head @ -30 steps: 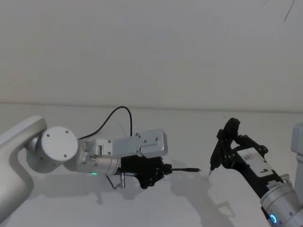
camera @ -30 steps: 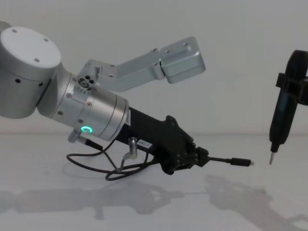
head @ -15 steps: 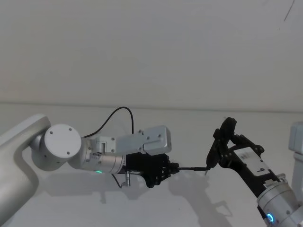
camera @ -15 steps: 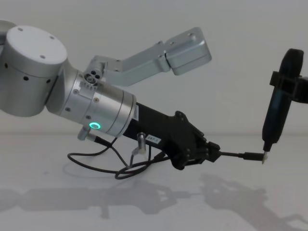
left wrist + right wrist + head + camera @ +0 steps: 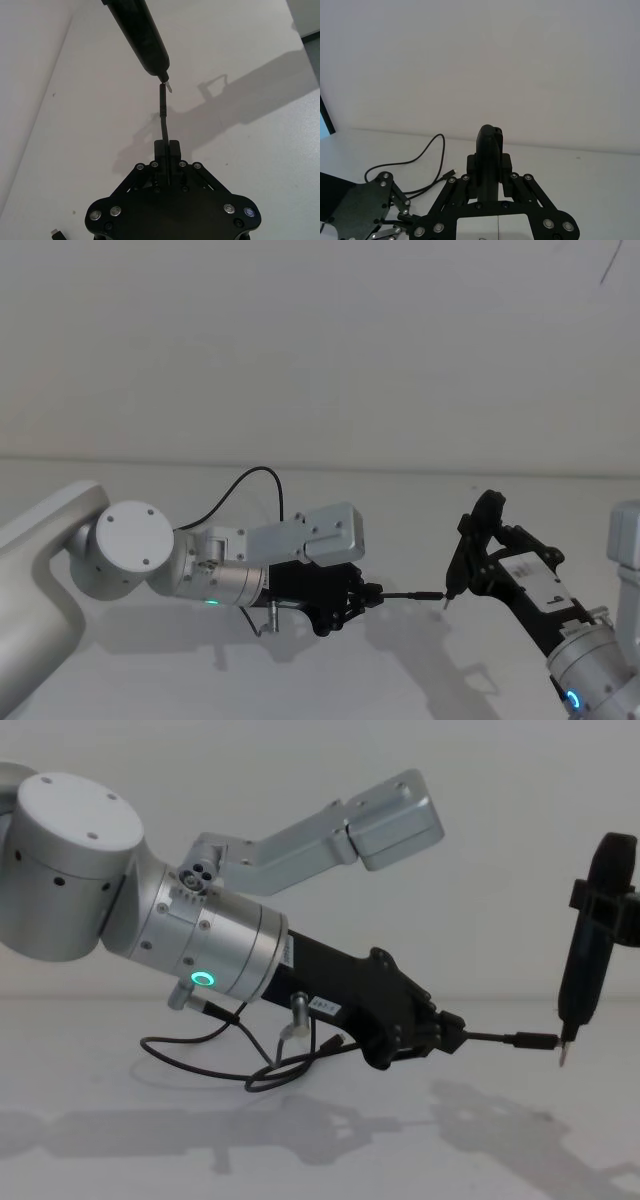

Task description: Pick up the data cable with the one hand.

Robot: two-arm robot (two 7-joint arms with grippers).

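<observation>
Found the left gripper (image 5: pixel 455 1032) low over the table (image 5: pixel 400 1150), clamped on the data cable (image 5: pixel 495 1038) just behind one plug (image 5: pixel 535 1041). Saw that plug pointing level, right beside the tip of a dark tool (image 5: pixel 590 960). Noted the right gripper (image 5: pixel 488 552) closed around that tool. Logged the cable's slack looped on the table beneath the left arm.

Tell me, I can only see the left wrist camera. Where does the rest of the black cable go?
Observer: Behind the left gripper, the data cable trails back in loops on the table under the left arm.
Operator: Who's holding the dark pointy thing?
Observer: The right gripper is clamped around that dark tool.
Operator: Is the plug up in the air?
Observer: Yes, chest view shows the plug above the table, beside the tool's tip.
</observation>
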